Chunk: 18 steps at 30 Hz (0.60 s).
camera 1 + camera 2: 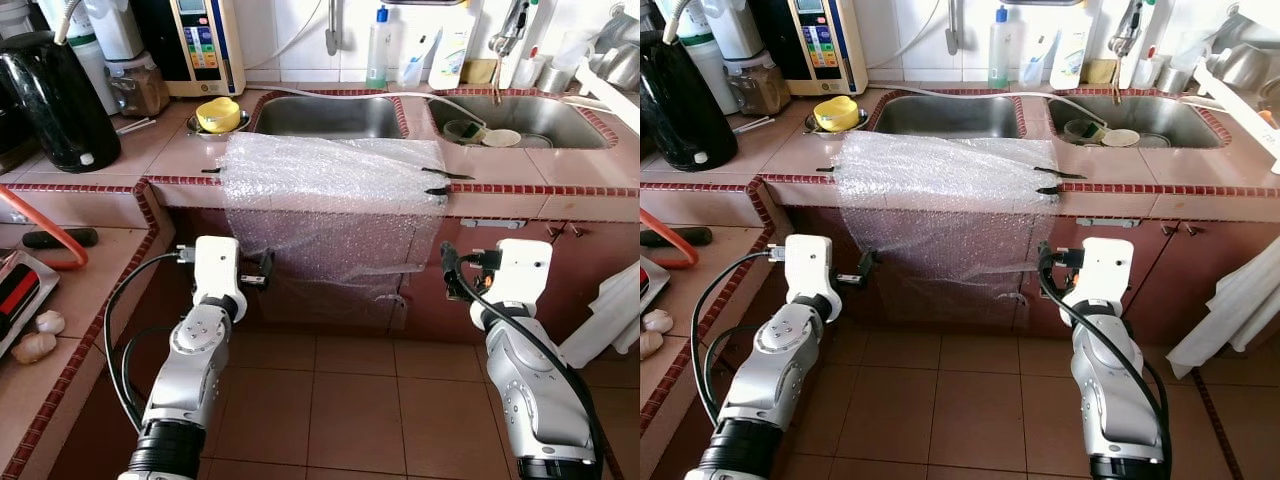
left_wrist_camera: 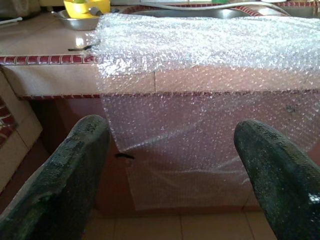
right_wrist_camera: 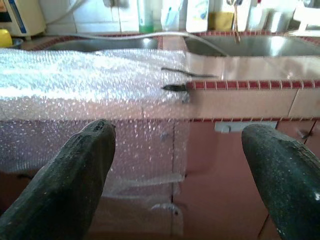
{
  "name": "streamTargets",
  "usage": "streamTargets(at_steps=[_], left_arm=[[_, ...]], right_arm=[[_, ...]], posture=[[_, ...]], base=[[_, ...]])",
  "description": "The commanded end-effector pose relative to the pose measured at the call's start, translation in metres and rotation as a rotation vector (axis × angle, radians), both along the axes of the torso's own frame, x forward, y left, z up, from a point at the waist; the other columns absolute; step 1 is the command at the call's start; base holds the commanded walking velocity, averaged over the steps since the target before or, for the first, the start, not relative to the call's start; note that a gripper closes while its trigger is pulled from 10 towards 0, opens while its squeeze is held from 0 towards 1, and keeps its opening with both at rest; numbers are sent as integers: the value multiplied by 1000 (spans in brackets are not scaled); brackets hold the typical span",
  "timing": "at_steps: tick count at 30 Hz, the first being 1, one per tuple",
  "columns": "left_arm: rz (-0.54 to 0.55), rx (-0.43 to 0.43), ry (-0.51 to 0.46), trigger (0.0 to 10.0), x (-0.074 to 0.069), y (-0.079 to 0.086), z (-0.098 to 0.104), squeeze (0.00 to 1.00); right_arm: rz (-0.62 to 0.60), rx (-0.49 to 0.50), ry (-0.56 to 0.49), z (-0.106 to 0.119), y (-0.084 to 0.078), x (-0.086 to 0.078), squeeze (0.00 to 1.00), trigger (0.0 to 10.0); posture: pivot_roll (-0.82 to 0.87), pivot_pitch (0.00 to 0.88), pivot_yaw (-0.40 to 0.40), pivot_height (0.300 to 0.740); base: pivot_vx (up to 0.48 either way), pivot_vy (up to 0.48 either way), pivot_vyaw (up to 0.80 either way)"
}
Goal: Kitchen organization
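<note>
While both arms reach toward the counter (image 1: 600,170), a sheet of bubble wrap (image 1: 330,190) lies draped over its near edge in front of the left sink (image 1: 325,117), hanging down across the cabinet front (image 1: 520,260) toward the floor (image 1: 340,400). The left gripper (image 1: 262,270) sits low, just beside the wrap's left hanging edge, its 2 fingers (image 2: 65,180) spread wide and holding nothing. The right gripper (image 1: 450,272) sits near the wrap's right hanging edge, its fingers (image 3: 70,180) also wide apart and empty. Whether either gripper touches the wrap cannot be told. Black strips (image 1: 440,190) mark the wrap's edges on the counter. At the far left of the wrap a yellow object rests in a metal bowl (image 1: 218,124). A black kettle (image 1: 55,100) stands on the left of the counter, with a microwave behind it. The right sink (image 1: 515,118) holds dishes (image 1: 500,137), and bottles (image 1: 377,50) stand along the far wall between the 2 sinks. A white cloth (image 1: 615,310) hangs at the right.
</note>
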<state>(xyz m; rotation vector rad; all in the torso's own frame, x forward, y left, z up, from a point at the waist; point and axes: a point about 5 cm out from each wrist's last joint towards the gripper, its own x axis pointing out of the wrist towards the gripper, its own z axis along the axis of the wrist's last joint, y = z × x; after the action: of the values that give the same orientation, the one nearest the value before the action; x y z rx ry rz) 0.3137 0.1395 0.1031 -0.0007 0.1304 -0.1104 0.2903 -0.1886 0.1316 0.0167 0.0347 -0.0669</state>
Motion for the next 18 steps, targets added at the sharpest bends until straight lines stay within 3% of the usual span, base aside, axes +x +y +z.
streamTargets(at_steps=[1,9,18], left_arm=[[1,3,-25,10000,2,5,5,0],[40,24,-23,10000,-3,22,3,0],[16,15,-19,10000,-5,12,0,0]], right_arm=[[9,-41,-37,5,0,0,0,10000],[27,-93,-66,8,3,1,0,10000],[35,-114,-85,9,7,1,0,10000]], posture=[[-31,0,23,740],[-25,0,24,740],[-28,0,20,740]], base=[[0,0,0],[0,0,0],[0,0,0]])
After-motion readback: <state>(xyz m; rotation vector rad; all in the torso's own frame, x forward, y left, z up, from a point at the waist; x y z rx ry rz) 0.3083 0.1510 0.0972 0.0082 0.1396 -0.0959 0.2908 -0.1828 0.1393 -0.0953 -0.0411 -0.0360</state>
